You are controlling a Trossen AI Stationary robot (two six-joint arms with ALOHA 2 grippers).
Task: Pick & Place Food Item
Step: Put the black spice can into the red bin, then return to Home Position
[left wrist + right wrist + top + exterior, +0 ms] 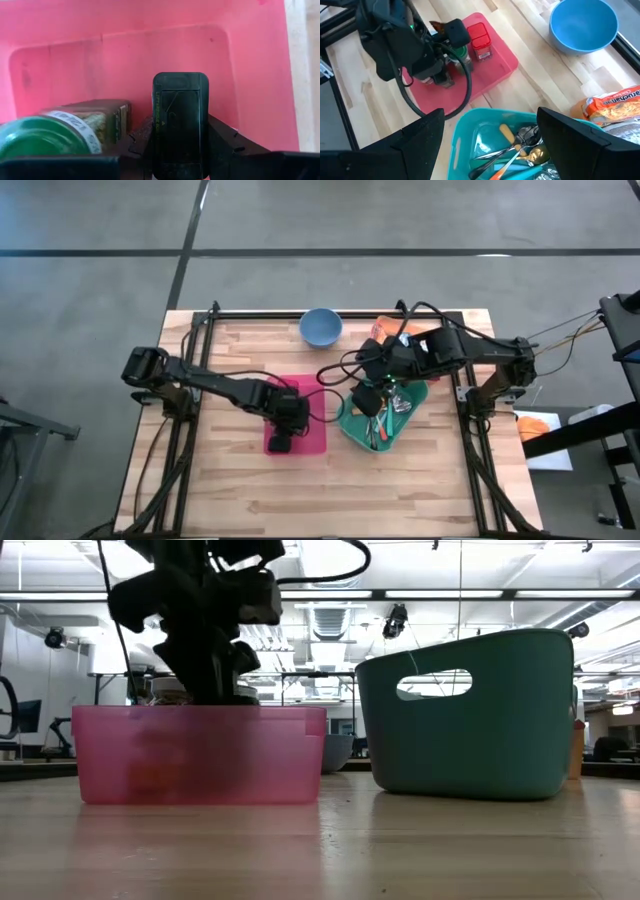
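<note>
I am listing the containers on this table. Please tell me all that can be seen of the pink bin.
The pink bin is a low, rectangular tub of translucent pink plastic with a slightly thicker rim, standing flat on the wooden table, left of the teal basket and apart from it. The left gripper reaches down into it. Inside, a green-lidded jar lies close beside that gripper, and a red-capped spice jar lies by the far wall.

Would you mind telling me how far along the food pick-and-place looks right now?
Done: a red-capped jar lies in the pink bin. In hand: the left gripper is down inside that bin beside a green-lidded jar; whether it grips it is unclear. Left: the noodle packet lies on the table, and the right gripper hovers open over the teal basket.
</note>
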